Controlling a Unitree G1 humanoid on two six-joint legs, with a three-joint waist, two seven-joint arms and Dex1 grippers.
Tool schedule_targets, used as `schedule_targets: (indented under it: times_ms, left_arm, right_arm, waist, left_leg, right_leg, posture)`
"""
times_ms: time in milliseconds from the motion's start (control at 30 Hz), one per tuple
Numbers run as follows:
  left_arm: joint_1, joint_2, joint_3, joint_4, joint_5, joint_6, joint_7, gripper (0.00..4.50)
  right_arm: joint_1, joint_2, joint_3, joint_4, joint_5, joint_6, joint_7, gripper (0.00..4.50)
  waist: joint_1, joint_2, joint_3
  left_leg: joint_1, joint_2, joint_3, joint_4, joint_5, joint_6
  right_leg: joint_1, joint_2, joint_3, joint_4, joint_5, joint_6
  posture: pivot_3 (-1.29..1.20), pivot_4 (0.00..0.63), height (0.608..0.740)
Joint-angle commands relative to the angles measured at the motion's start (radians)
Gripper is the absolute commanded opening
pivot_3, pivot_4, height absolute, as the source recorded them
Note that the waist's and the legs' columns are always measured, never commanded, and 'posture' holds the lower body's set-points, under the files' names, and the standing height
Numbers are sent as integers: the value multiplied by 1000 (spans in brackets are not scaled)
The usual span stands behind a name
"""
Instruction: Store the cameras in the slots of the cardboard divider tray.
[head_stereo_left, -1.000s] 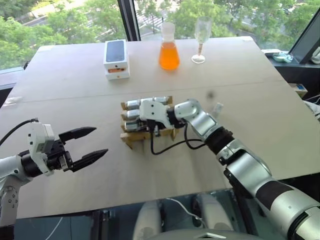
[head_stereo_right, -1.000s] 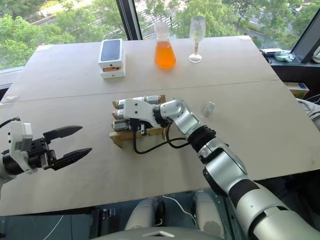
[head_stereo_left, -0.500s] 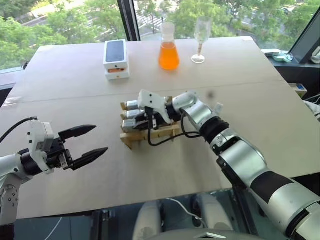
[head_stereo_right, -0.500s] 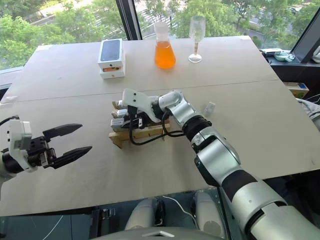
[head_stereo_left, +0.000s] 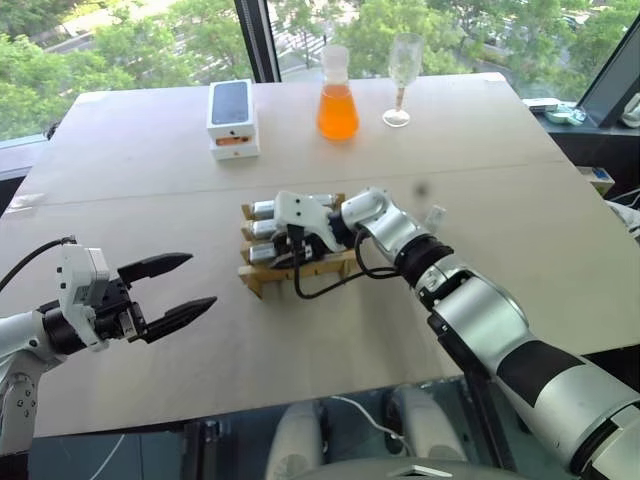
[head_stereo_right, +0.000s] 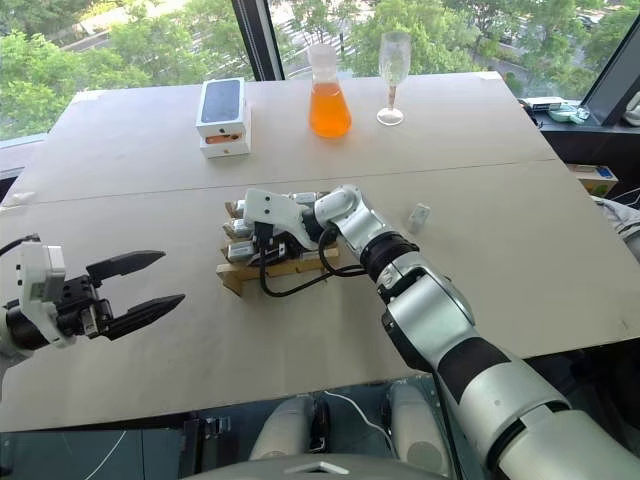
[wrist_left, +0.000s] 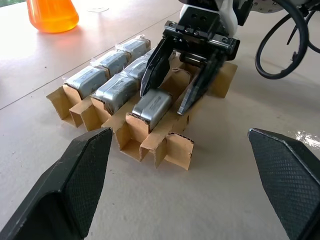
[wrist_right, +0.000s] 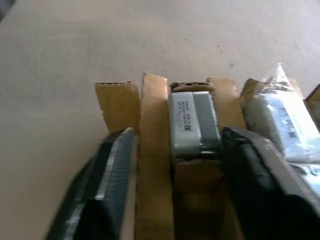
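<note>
The cardboard divider tray sits mid-table, with several silver-grey cameras lying in its slots. My right gripper hovers low over the tray's near row. It is open, with one finger on each side of a camera that rests in its slot, and neither finger presses on it. Another small wrapped block lies loose on the table to the right of the tray. My left gripper is open and holds nothing, off to the tray's left and pointing at it.
A white phone box, a flask of orange liquid and a wine glass stand at the table's far side. A black cable loops from my right wrist over the tray's front edge.
My right gripper's fingers have parted around the camera in the near slot, and its wrist has turned a little over the tray. The left arm has not moved.
</note>
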Motion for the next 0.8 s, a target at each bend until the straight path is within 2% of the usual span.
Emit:
schedule_targets:
  times_ms: [33, 233, 400, 533, 667, 733, 800]
  left_arm:
    - [-9, 5, 22, -24, -12, -6, -1, 4500]
    - [-25, 9, 5, -10, -2, -9, -10, 4500]
    - [-43, 9, -20, -3, 3, -7, -18, 4500]
    - [-70, 8, -46, 5, 6, -6, -23, 4500]
    - [-95, 11, -65, 21, 11, -7, -32, 4500]
    - [-111, 15, -77, 35, 14, -9, -40, 4500]
    - [-129, 18, -91, 50, 19, -13, -48, 4500]
  right_arm:
    - [-8, 2, -39, -65, 31, 20, 23, 3928]
    - [44, -54, -64, -339, 109, 163, 121, 3928]
    - [144, -172, -102, -766, 217, 425, 126, 3928]
    - [258, -317, -240, -1124, 299, 644, -19, 3928]
    - [429, -447, -325, -1318, 299, 757, -155, 3928]
    - [509, -475, -381, -1377, 270, 818, -282, 3928]
    - [580, -457, -454, -1419, 233, 874, -450, 3928]
  waist:
    - [0, 0, 0]
    - [2, 0, 0]
    - [6, 0, 0]
    - [13, 0, 0]
    - [15, -2, -1]
    - [14, -1, 0]
    - [10, -1, 0]
  left_leg:
    - [0, 0, 0, 0, 0, 0]
    - [-1, 0, -2, 0, 0, 0]
    - [-2, -1, -3, 0, 0, 0]
    - [-4, -2, -5, 0, 0, 0]
    - [-3, -2, -7, 0, 0, 0]
    - [-2, -2, -6, -1, 0, 0]
    - [-2, -2, -5, 0, 0, 0]
  right_leg:
    - [0, 0, 0, 0, 0, 0]
    - [0, 0, -1, -1, 0, 0]
    - [0, -1, -3, -1, 0, 0]
    - [0, -3, -5, -2, 0, 0]
    - [2, -2, -6, -3, 0, 0]
    - [2, -2, -6, -2, 0, 0]
    - [2, -1, -4, -2, -1, 0]
  posture:
    - [0, 150, 740]
    - [0, 150, 740]
    - [0, 150, 740]
    - [0, 150, 740]
    - [0, 150, 740]
    - [0, 150, 740]
    - [0, 150, 740]
